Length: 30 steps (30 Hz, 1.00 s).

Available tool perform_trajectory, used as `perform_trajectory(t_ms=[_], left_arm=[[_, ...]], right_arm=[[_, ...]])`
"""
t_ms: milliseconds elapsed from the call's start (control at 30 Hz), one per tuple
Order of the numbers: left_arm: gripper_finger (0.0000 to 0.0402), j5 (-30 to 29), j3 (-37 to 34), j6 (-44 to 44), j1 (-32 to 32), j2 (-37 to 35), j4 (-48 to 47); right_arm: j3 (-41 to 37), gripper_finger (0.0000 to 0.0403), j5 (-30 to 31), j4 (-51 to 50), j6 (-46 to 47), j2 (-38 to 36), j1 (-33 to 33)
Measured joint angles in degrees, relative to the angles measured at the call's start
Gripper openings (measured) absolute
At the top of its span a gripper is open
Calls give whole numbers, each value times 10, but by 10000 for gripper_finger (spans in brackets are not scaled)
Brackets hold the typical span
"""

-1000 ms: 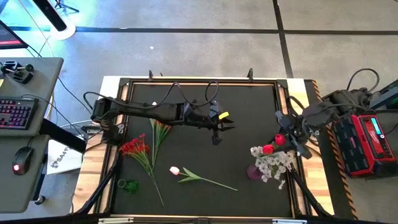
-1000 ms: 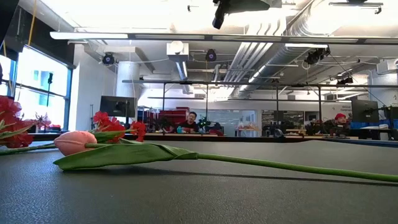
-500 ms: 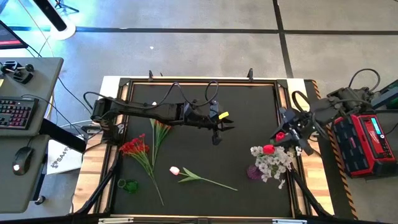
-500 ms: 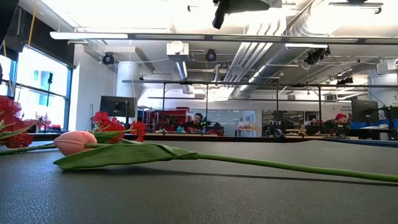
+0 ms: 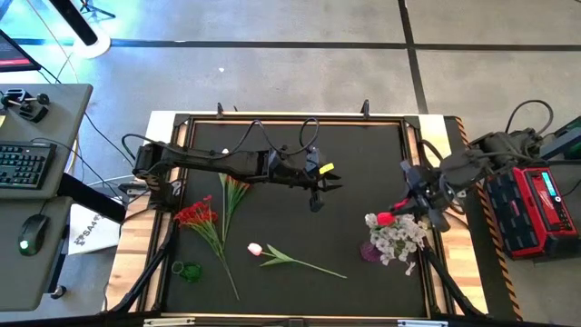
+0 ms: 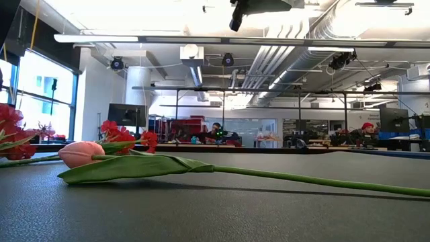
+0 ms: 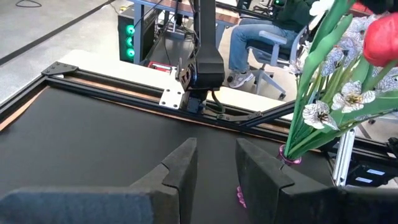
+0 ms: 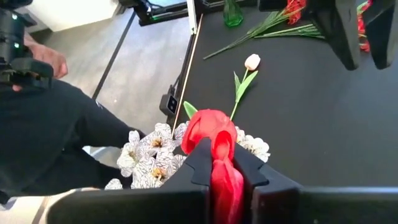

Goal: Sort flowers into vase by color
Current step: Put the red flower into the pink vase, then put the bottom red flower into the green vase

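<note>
Two arms: both reach in over the black counter [image 5: 272, 173] from opposite sides.
Right hand [image 5: 406, 205]: fingers pinched tight on a red rosebud [image 8: 210, 132], whose red petals fill the narrow gap between the two pads in the right wrist view.
Right arm pose: bent in from the counter's right edge, wrist turned inward toward the bunch.
White blossoms [image 5: 399, 238]: directly beneath and just beside the right hand, standing in a purple vase [image 5: 370, 251]; the rosebud sits at the top of this bunch.
Left hand [image 5: 315, 202]: fingers parted a little, a narrow gap between them and nothing held.
Left arm pose: stretched nearly flat from the counter's left side to its middle, hand pointing down above bare counter.
Pink tulip [image 5: 256, 249]: lying flat, well apart from the left hand, its stem [image 5: 309, 266] trailing toward the right arm's side.
Red blossom sprigs [image 5: 201, 218]: lying near the left arm's base.
Green vase [image 5: 188, 271]: beyond the sprigs, far from both hands.
</note>
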<state>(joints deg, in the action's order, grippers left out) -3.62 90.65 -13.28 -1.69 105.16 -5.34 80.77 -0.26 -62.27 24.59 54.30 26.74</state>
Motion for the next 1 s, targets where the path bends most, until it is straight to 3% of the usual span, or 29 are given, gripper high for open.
perform_trajectory(t_ms=[300, 567, 800, 900, 1000], left_arm=[[99, 0, 0, 0, 0, -1, 0], [99, -6, 0, 14, 0, -26, -1], [99, -53, 0, 10, -12, -57, -51], [99, -77, 0, -22, -25, -72, -104], [99, -140, 0, -137, -49, -91, -198]], right_arm=[[-1, 47, -24, -13, 15, -7, 0], [41, 153, 32, 3, 39, -39, 0], [47, 237, 58, 9, 53, -44, 0], [47, 252, 102, 52, 66, -41, 0], [47, 253, 152, 119, 66, -37, -1]])
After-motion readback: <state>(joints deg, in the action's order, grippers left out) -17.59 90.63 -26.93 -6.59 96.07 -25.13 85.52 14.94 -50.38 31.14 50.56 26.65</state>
